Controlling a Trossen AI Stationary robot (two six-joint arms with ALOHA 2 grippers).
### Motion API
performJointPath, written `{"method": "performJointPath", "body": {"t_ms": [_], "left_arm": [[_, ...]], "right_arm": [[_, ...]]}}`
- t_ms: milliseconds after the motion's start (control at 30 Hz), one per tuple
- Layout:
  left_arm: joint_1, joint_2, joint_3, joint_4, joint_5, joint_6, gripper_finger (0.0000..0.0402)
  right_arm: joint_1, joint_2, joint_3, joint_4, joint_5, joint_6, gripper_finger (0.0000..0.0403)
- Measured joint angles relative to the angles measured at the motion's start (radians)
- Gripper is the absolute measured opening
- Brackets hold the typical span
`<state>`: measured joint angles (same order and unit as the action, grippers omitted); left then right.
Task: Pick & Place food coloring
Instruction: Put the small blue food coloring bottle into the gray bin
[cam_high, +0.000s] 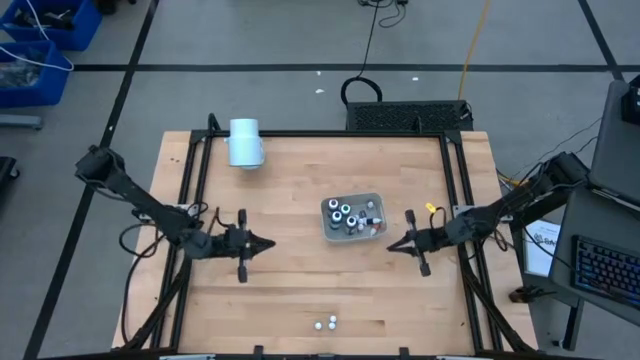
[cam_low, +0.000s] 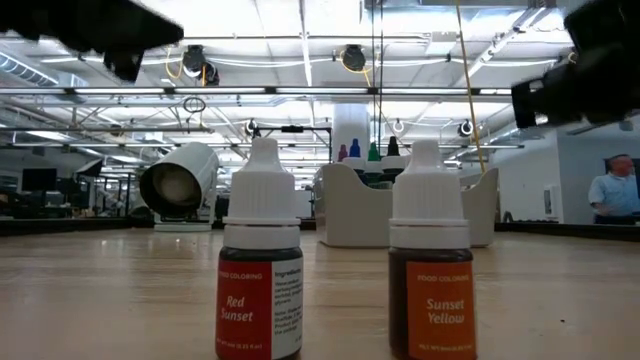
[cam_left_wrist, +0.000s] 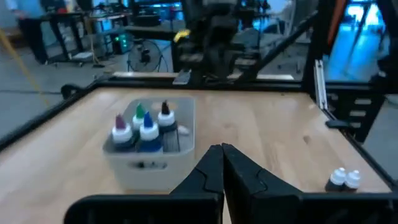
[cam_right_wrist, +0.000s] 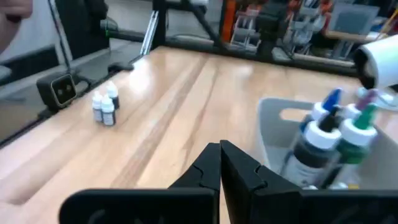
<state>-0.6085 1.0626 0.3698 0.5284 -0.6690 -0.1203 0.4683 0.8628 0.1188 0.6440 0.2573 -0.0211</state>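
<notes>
Left gripper (cam_high: 268, 243) hovers over the counter (cam_high: 300, 290) left of centre, fingers pressed together, holding nothing. Right gripper (cam_high: 393, 245) hovers on the right side, just right of the tray (cam_high: 352, 217), fingers also pressed together and empty.

Most of the food coloring sits in the translucent tray near the counter's middle: dark bottles with blue, green and black tips (cam_left_wrist: 140, 127) standing upright inside; the right wrist view shows the same cluster (cam_right_wrist: 333, 134).

Three more bottles stand apart from the tray at the near edge of the counter (cam_high: 325, 324), close side by side and upright. In the low view two of them read "Red Sunset" (cam_low: 261, 270) and "Sunset Yellow" (cam_low: 430, 270), both with white caps.

Pale cylinder (cam_high: 245, 142) lies on its side at the far left of the counter, well apart from the tray.
</notes>
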Motion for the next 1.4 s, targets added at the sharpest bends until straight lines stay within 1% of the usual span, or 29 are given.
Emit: {"method": "performJointPath", "body": {"t_ms": [33, 100, 200, 267, 333, 433, 600, 700, 800, 900, 1000, 1067, 1133, 1267, 1400], "left_arm": [[0.004, 0.011, -0.033, 0.057, -0.001, -0.016, 0.0005], [0.008, 0.052, -0.083, 0.135, -0.034, -0.044, 0.0003], [0.016, 0.116, -0.119, 0.187, -0.079, -0.043, 0.0007], [0.029, 0.15, -0.12, 0.236, -0.09, -0.032, 0.0014], [0.049, 0.172, -0.119, 0.296, -0.089, 0.024, 0.002], [0.076, 0.177, -0.119, 0.338, -0.09, 0.071, 0.0021], [0.081, 0.172, -0.118, 0.32, -0.085, 0.05, 0.001], [0.081, 0.172, -0.118, 0.303, -0.056, 0.089, 0.0004], [0.081, 0.172, -0.118, 0.297, -0.001, 0.1, 0.0005], [0.081, 0.172, -0.118, 0.296, 0.024, 0.086, 0.0019], [0.081, 0.172, -0.118, 0.297, 0.024, 0.057, 0.0033], [0.081, 0.172, -0.118, 0.297, 0.024, 0.056, 0.004], [0.081, 0.172, -0.118, 0.297, 0.024, 0.067, 0.0044], [0.081, 0.172, -0.118, 0.299, 0.024, 0.114, 0.0046], [0.081, 0.172, -0.118, 0.296, 0.024, 0.173, 0.0046]], "right_arm": [[0.013, 0.014, 0.037, -0.037, 0.001, 0.002, 0.0], [0.042, 0.054, 0.112, -0.107, -0.002, 0.002, 0.0], [0.085, 0.142, 0.209, -0.222, -0.025, 0.001, 0.0], [0.117, 0.209, 0.284, -0.239, -0.023, -0.007, 0.0], [0.145, 0.291, 0.357, -0.229, -0.022, -0.022, 0.0], [0.17, 0.424, 0.466, -0.266, -0.024, -0.018, 0.0], [0.182, 0.619, 0.693, -0.381, -0.024, -0.022, 0.0], [0.182, 0.735, 0.816, -0.394, -0.025, -0.037, 0.0], [0.182, 0.843, 0.94, -0.45, -0.022, -0.034, 0.0003], [0.18, 0.962, 1.041, -0.487, -0.026, -0.019, 0.0019], [0.18, 1.052, 1.144, -0.523, -0.025, -0.022, 0.0047], [0.18, 1.09, 1.192, -0.561, -0.022, -0.029, 0.0069], [0.176, 1.108, 1.211, -0.576, -0.022, -0.042, 0.0093], [0.162, 1.095, 1.215, -0.589, -0.024, -0.081, 0.0133], [0.154, 1.078, 1.215, -0.712, -0.032, -0.125, 0.0155]]}}
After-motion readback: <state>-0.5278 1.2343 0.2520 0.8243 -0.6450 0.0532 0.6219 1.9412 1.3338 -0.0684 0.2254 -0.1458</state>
